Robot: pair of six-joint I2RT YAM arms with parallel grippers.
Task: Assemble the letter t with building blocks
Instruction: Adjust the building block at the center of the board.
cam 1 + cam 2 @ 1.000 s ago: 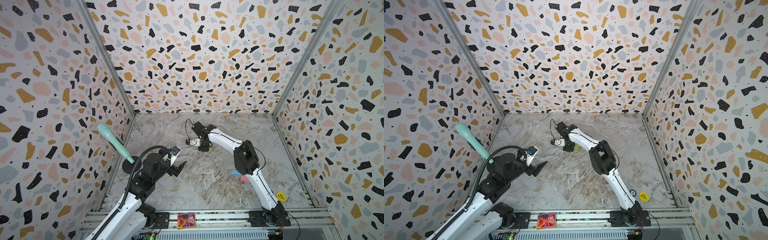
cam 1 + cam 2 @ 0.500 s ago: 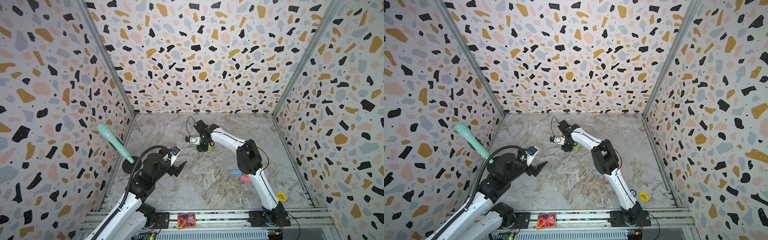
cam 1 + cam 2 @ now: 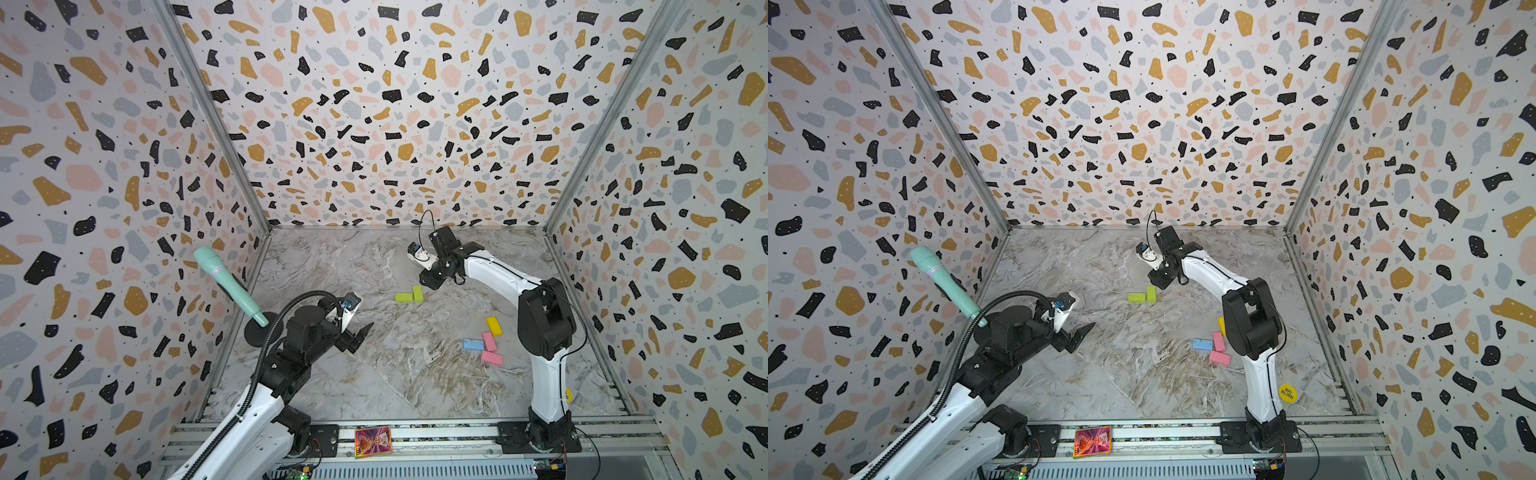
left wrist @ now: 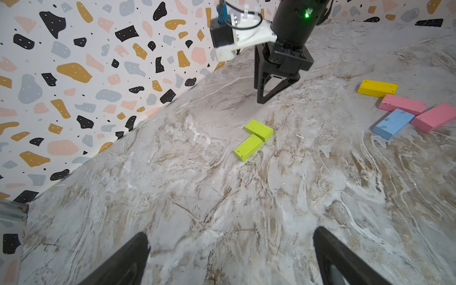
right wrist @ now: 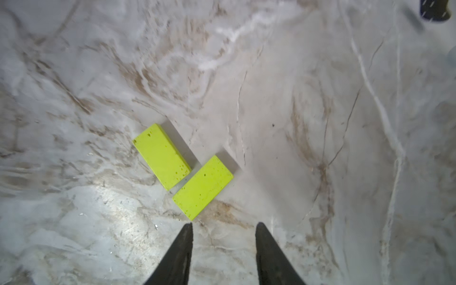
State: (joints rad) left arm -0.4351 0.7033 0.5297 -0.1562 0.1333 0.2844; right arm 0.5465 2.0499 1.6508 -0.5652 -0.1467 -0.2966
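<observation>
The right gripper (image 3: 430,283) is hovering just over the worktop (image 3: 374,374), its fingers standing a little apart and clamping nothing. In both top views the two lime green bricks are lying just beside it at about 7 o'clock. They are touching at a corner as an L: the flat green brick (image 3: 403,297) is running its long axis from 9 to 3 o'clock, the upright green brick (image 3: 417,293) from 12 to 6. The other four are sitting well apart from them, at roughly 4 o'clock, close by the right arm's elbow: the yellow brick (image 3: 494,326), slanting from 11 to 5 o'clock, a pink brick (image 3: 488,341), a second pink brick (image 3: 492,358) and the blue brick (image 3: 473,344). The left gripper (image 4: 231,233) is hanging with fingers spread wide and empty, at about 8 o'clock from the greens. By this layout the right arm is sitting nearer the yellow brick, probably the next piece wanted. It is likely going to need a swing toward 5 o'clock, with the fingers turned across that slanted axis.
</observation>
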